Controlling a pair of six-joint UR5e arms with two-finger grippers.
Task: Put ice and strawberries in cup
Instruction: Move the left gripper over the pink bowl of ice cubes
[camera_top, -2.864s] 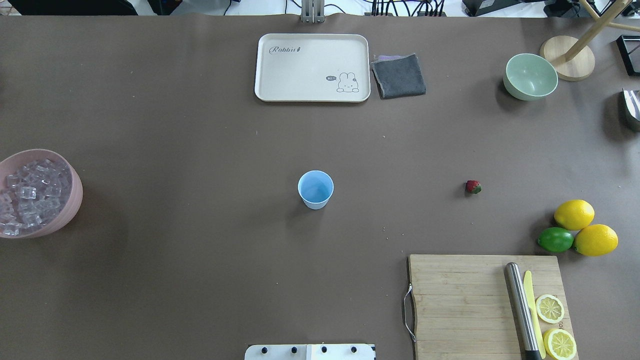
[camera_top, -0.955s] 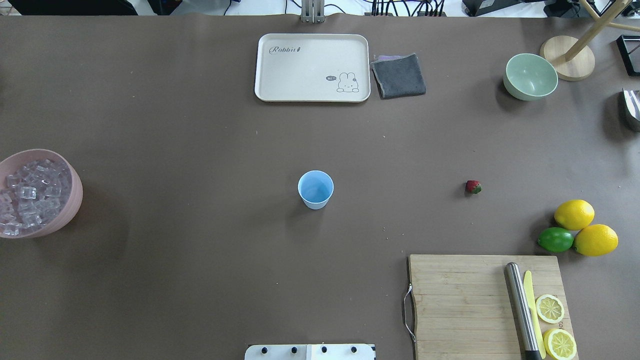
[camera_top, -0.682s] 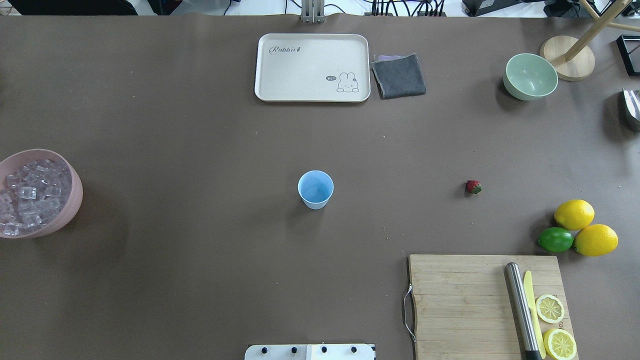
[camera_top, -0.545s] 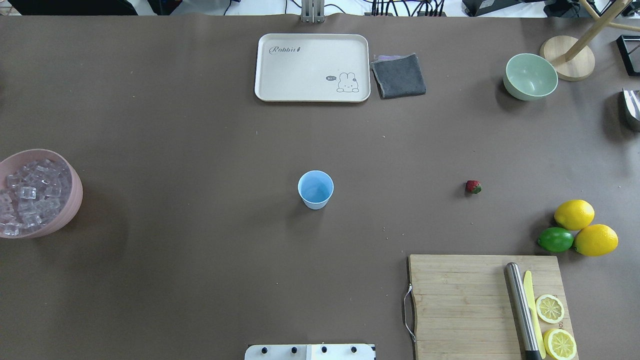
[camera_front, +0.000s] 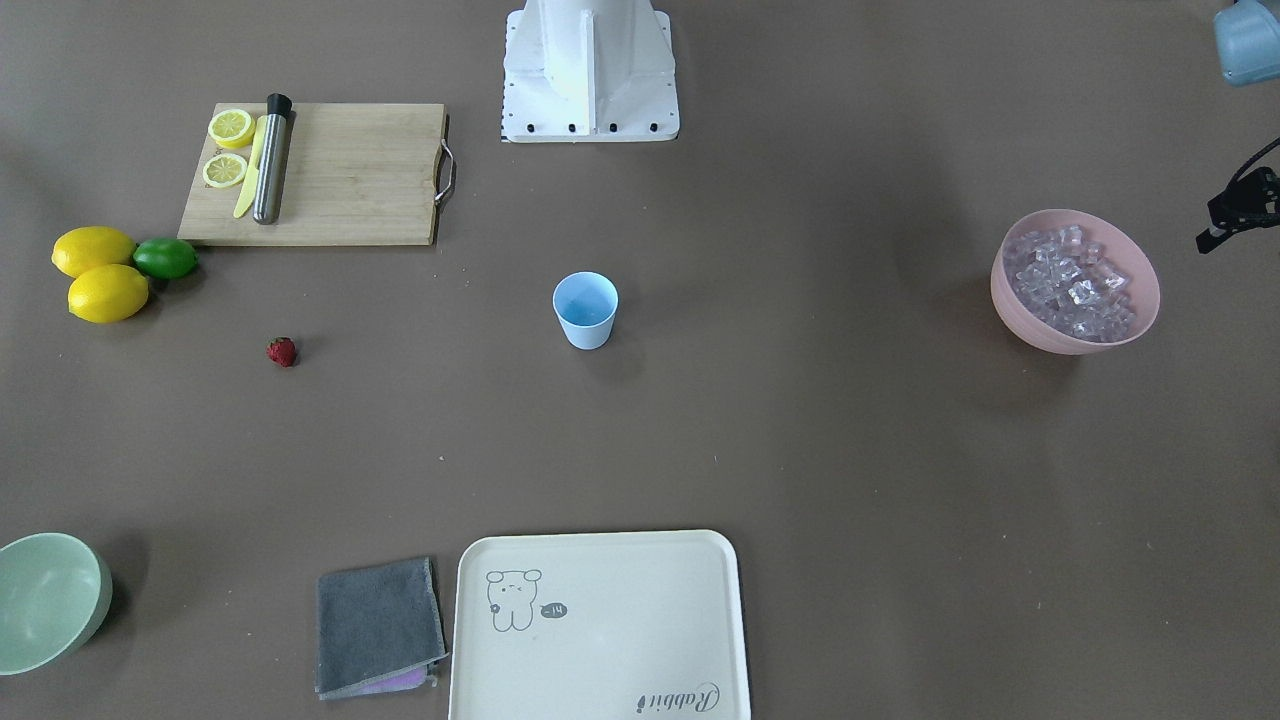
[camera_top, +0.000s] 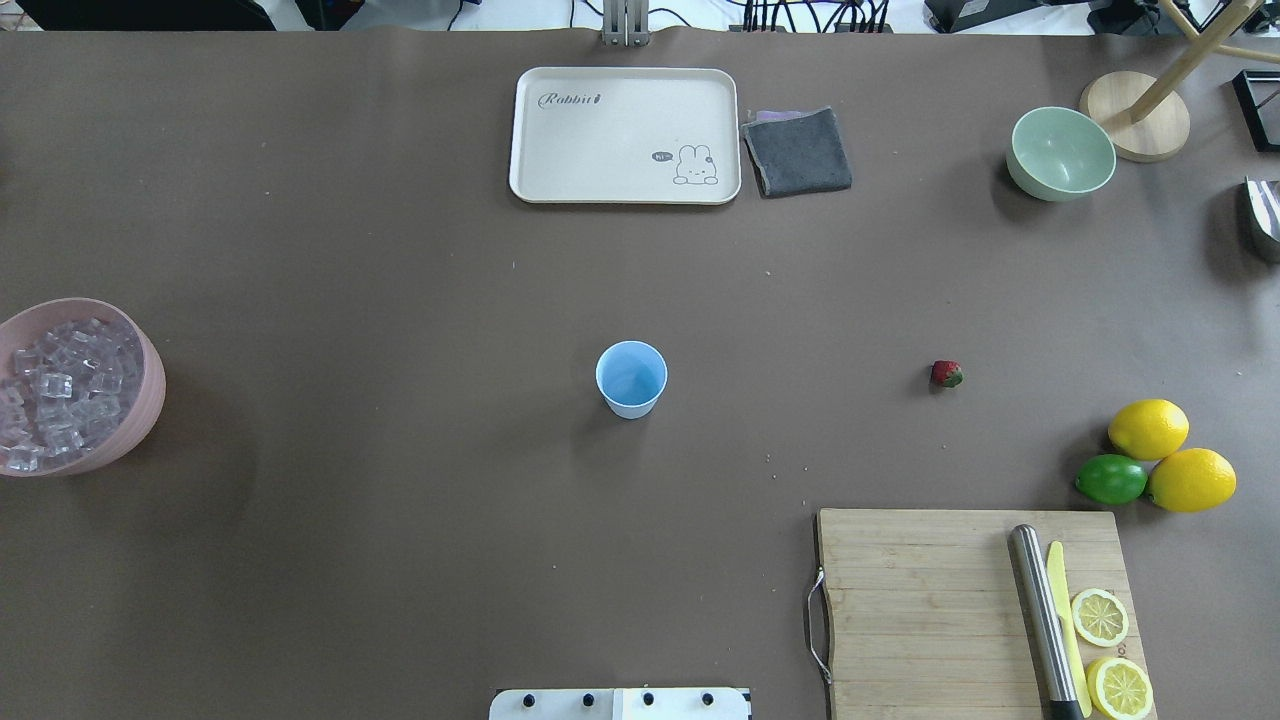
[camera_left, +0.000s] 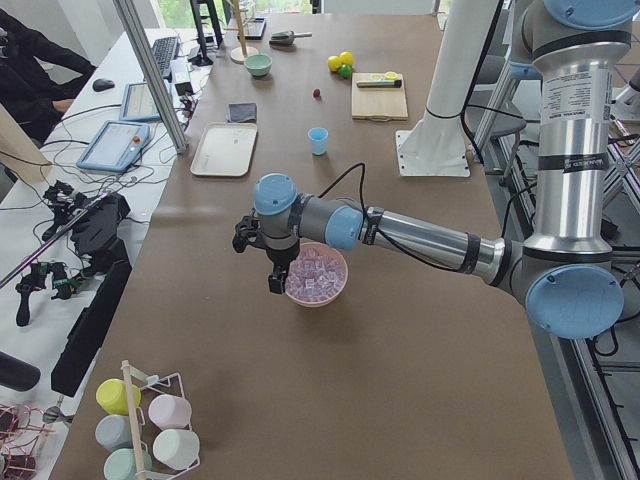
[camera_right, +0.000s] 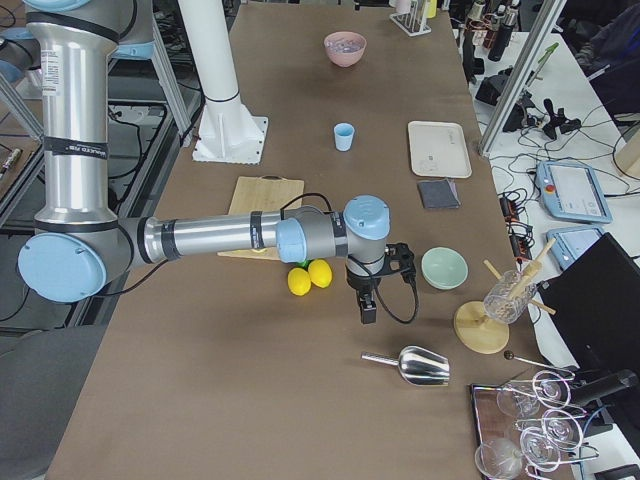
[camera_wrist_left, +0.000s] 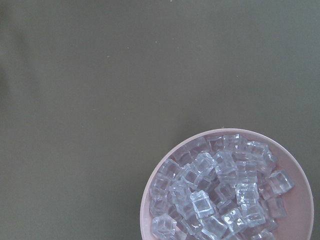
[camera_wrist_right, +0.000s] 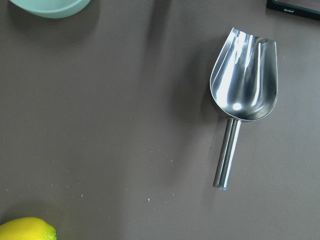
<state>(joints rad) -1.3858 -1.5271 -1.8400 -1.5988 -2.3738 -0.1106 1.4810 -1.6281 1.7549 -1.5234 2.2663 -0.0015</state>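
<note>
Left hand moving, right hand still | cup (camera_top: 631, 378), strawberry (camera_top: 946, 374), ice (camera_top: 55, 395) unmoved since earlier | left hand (camera_left: 274, 285), right hand (camera_right: 368, 314): finger spread not discernible

Brown table (camera_top: 400, 300), cluttered side desk (camera_left: 100, 150)

- Ice (camera_wrist_left: 215, 195), just beside the left claw (camera_left: 275, 283): clear, glassy, glossy.
- Pink bowl (camera_wrist_left: 300, 200) holding it: smooth plastic with a dull sheen.
- Scoop (camera_wrist_right: 243, 75), near the right claw (camera_right: 367, 308): polished metal, mirror-bright.
- Cup (camera_top: 631, 378), well apart from both claws: light-blue plastic, smooth, matt.
- Strawberry (camera_top: 946, 374): red skin, slight gloss.
- Table (camera_top: 400, 250): matt brown cover, paper-like, smooth.
- Board (camera_top: 920, 600): pale wood, visible grain, matt, with a metal wire handle.
- Rod (camera_top: 1040, 620) on the board: brushed metal.
- Tray (camera_top: 620, 130): cream plastic, smooth, satin.
- Cloth (camera_top: 800, 150): grey fabric, soft nap.
- Lemons (camera_top: 1148, 428) and lime (camera_top: 1110, 479): glossy skins.
- Green bowl (camera_top: 1062, 152): smooth, satin.
</note>
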